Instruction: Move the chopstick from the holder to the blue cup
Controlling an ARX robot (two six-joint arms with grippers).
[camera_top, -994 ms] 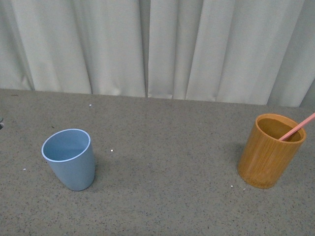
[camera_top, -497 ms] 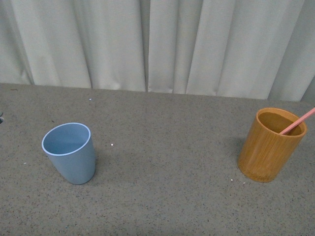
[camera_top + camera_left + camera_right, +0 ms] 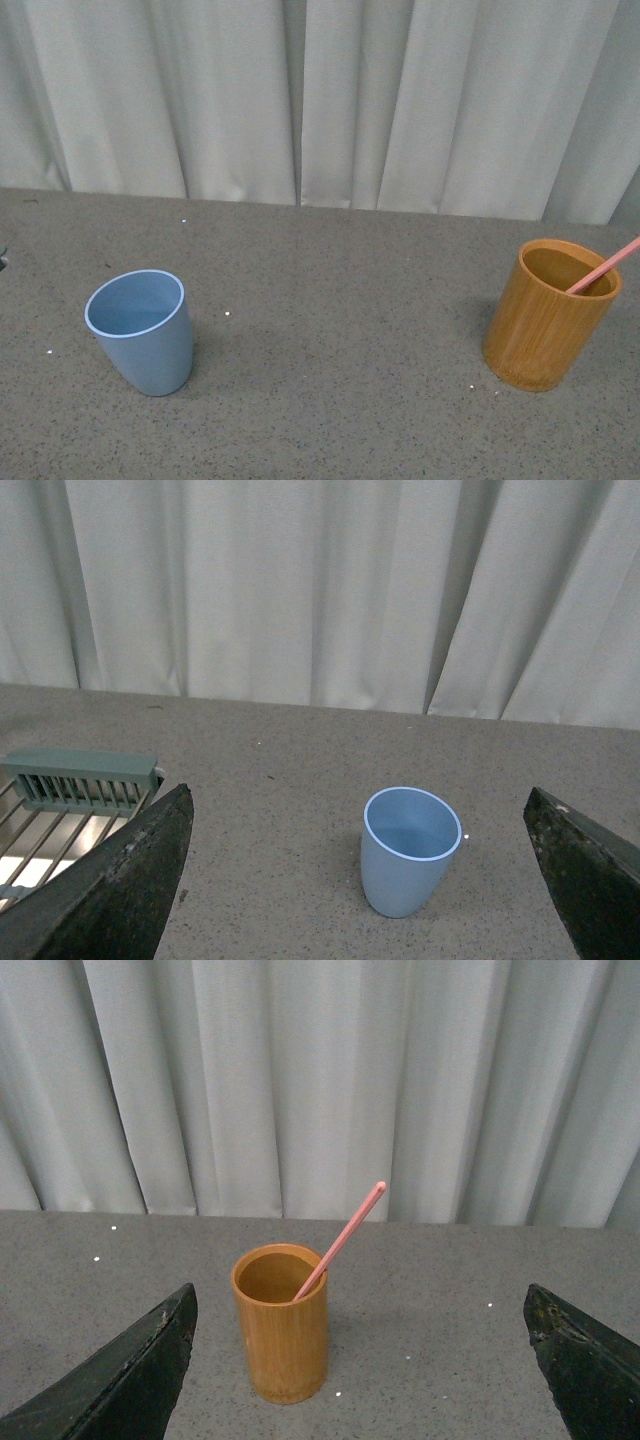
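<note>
The light blue cup (image 3: 141,331) stands upright and empty at the left of the table. The orange-brown holder (image 3: 550,312) stands at the right with the pink chopstick (image 3: 604,265) leaning out of it to the right. No gripper shows in the front view. In the left wrist view the open left gripper (image 3: 370,875) frames the blue cup (image 3: 408,849), which stands ahead of it, apart from the fingers. In the right wrist view the open right gripper (image 3: 370,1360) faces the holder (image 3: 282,1336) and the chopstick (image 3: 343,1237), which stand ahead, nearer one finger.
White curtains (image 3: 320,100) hang behind the grey speckled table (image 3: 330,300). A green slatted rack (image 3: 80,780) with a wire grid lies at the table edge in the left wrist view.
The front view has shifted slightly up and down, so the cup and holder sit a little differently in the picture. Neither object has moved on the table.
</note>
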